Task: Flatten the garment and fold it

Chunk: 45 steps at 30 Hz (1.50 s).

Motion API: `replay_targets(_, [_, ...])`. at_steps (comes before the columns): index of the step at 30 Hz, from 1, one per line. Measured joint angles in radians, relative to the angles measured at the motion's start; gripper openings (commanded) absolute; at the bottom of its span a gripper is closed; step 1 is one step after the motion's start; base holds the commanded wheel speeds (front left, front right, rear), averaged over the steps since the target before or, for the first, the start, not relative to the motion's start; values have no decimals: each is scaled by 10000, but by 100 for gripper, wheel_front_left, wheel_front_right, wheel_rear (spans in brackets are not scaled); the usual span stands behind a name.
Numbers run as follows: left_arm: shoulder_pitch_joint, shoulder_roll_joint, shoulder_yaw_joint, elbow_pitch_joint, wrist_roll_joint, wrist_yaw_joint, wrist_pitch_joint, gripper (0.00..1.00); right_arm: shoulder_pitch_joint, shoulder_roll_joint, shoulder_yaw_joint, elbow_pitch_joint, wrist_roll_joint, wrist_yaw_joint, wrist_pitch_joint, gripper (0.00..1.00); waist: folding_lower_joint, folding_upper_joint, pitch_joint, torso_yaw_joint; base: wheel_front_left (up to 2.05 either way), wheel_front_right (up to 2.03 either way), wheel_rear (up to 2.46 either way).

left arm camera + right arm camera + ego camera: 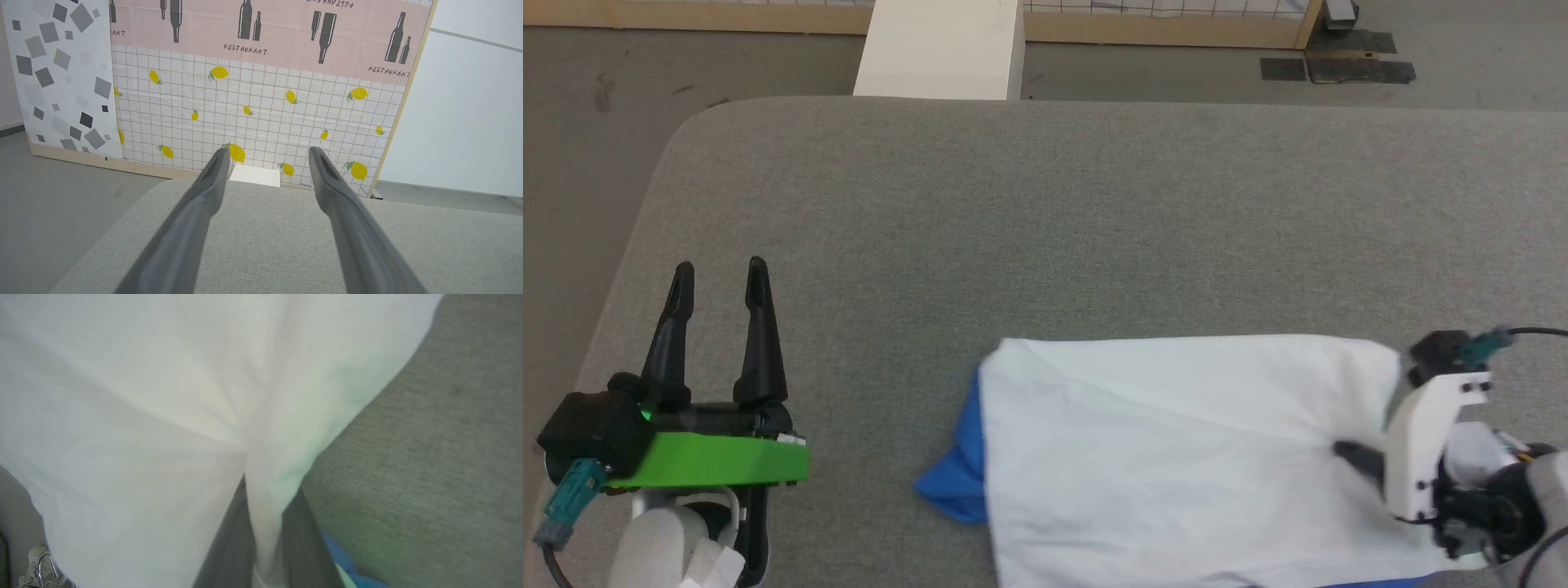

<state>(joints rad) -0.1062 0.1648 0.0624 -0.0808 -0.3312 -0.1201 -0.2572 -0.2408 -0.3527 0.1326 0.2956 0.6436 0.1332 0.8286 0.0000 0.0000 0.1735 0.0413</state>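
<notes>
The garment (1176, 457) lies on the grey padded table (1013, 204) at the front right, a white slab of cloth with a blue sleeve (952, 478) poking out at its left edge. My right gripper (1347, 451) reaches onto its right end. In the right wrist view a ridge of the white garment (122, 396) runs down between the two fingers of the right gripper (261, 510), which is shut on it. My left gripper (719, 273) hovers open over bare table at the front left, far from the cloth. Its fingers (204, 196) stand wide apart with nothing between them.
A white box (939, 49) stands on the floor beyond the table's far edge, also seen as the white box (255, 175) past the left gripper. Behind it is a patterned wall panel (261, 102). Dark mats (1339, 65) lie on the floor at far right. The table's rounded left corner (686, 131) is at the back.
</notes>
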Motion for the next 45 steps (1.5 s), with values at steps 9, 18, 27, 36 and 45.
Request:
replay_targets(9, [16, -58, -94, 65, 35, -25, 0, 100, 0, -593, -2817, 462, -1739, -4, 679, 0, 0, 0, 30, 7, 0, 0, 0])
replay_targets(18, [21, -58, -203, 221, 29, -31, 2, 100, -28, -571, -3751, -69, -3939, -6, 1478, 0, 0, 0, 20, 1, 0, 0, 0])
replay_targets(27, [105, -56, -226, 322, 31, -33, 0, 100, 255, -1289, -1300, -3016, -2736, -8, 3659, 0, 0, 0, -306, -173, 0, 0, 0])
replay_targets(36, [254, -44, -253, 320, 29, -35, 0, 100, 97, -420, 462, -4088, -1906, -10, 4098, 0, 0, 1, -505, -138, 0, 0, 0])
replay_targets(45, [259, -35, -343, 295, -42, -35, 0, 100, -1016, 757, 1664, -2255, -2257, -10, 2771, 0, 0, 0, -350, 243, 0, 0, 0])
